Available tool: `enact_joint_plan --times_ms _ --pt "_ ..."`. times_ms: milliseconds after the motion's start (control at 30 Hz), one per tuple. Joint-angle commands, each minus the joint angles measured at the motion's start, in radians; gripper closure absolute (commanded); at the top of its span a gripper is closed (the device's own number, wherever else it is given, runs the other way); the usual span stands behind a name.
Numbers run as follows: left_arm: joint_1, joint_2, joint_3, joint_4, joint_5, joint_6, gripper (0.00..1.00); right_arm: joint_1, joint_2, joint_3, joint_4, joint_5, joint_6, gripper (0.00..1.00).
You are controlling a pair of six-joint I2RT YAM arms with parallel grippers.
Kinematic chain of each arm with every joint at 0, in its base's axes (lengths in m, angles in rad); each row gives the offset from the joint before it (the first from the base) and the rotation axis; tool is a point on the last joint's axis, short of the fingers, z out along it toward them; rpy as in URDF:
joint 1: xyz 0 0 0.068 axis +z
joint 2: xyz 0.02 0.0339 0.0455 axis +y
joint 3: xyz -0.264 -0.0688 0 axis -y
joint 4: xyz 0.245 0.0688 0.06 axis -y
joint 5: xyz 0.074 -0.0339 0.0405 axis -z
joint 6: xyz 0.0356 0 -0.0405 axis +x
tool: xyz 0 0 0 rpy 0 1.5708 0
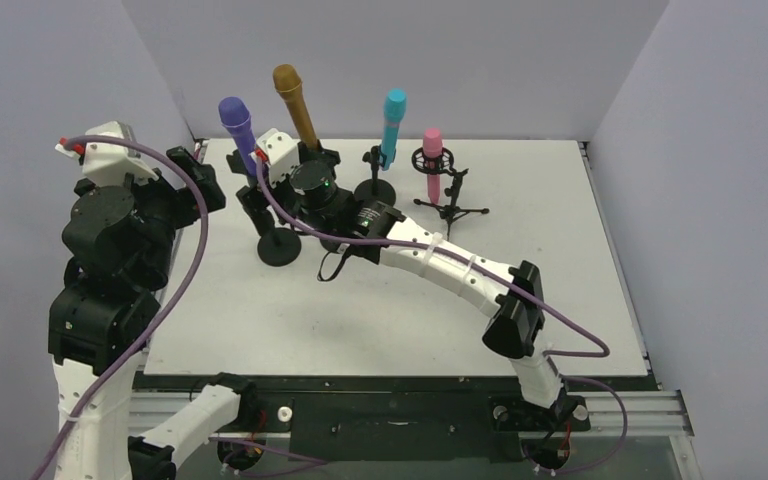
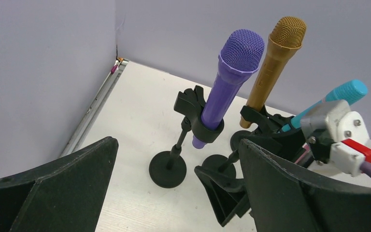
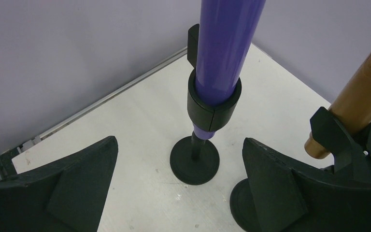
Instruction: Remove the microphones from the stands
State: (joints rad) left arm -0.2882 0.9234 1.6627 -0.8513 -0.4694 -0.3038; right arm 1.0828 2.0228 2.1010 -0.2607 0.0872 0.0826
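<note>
A purple microphone [image 1: 237, 122] stands tilted in the clip of a black round-base stand [image 1: 278, 245] at the back left. My right gripper [image 1: 258, 203] is open just in front of it. In the right wrist view the purple microphone [image 3: 223, 46], its clip [image 3: 214, 104] and the stand base [image 3: 194, 162] sit ahead between my spread fingers [image 3: 67, 188], untouched. My left gripper [image 1: 200, 182] is open to the left of the stand. In the left wrist view the purple microphone [image 2: 232, 79] and stand base [image 2: 168, 169] lie ahead of its gripper [image 2: 174, 198].
A gold microphone [image 1: 295, 102] stands in its own stand right beside the purple one, close to my right fingers. It also shows in the right wrist view [image 3: 362, 96]. A cyan microphone [image 1: 393, 125] and a pink microphone [image 1: 432, 162] on a tripod stand further right. Walls close off the left and back.
</note>
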Motion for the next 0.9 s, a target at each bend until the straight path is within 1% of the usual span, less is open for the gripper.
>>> enact_joint_plan --times_ms 0,167,267,400,667,733,867 --pt "0.004 -0.007 0.040 -0.006 -0.012 0.000 0.04 0.007 0.038 0.087 0.096 0.036 -0.038 0.05" --pt "0.004 -0.017 0.049 0.005 -0.014 0.000 0.04 0.003 0.086 0.099 0.178 0.075 -0.039 0.06" --pt "0.004 -0.012 0.069 -0.006 -0.012 0.004 0.04 -0.004 0.127 0.138 0.201 0.087 -0.033 0.10" --pt "0.004 -0.008 0.086 -0.017 -0.017 0.012 0.04 -0.006 0.153 0.148 0.249 0.097 -0.028 0.13" --pt "0.004 -0.010 0.119 -0.028 -0.006 0.016 0.04 -0.011 0.203 0.170 0.301 0.136 -0.036 0.19" --pt "0.004 -0.008 0.122 -0.030 -0.002 0.015 0.04 -0.018 0.214 0.174 0.313 0.138 -0.025 0.22" --pt "0.003 -0.008 0.126 -0.031 0.001 0.017 0.04 -0.024 0.229 0.179 0.336 0.147 -0.014 0.25"
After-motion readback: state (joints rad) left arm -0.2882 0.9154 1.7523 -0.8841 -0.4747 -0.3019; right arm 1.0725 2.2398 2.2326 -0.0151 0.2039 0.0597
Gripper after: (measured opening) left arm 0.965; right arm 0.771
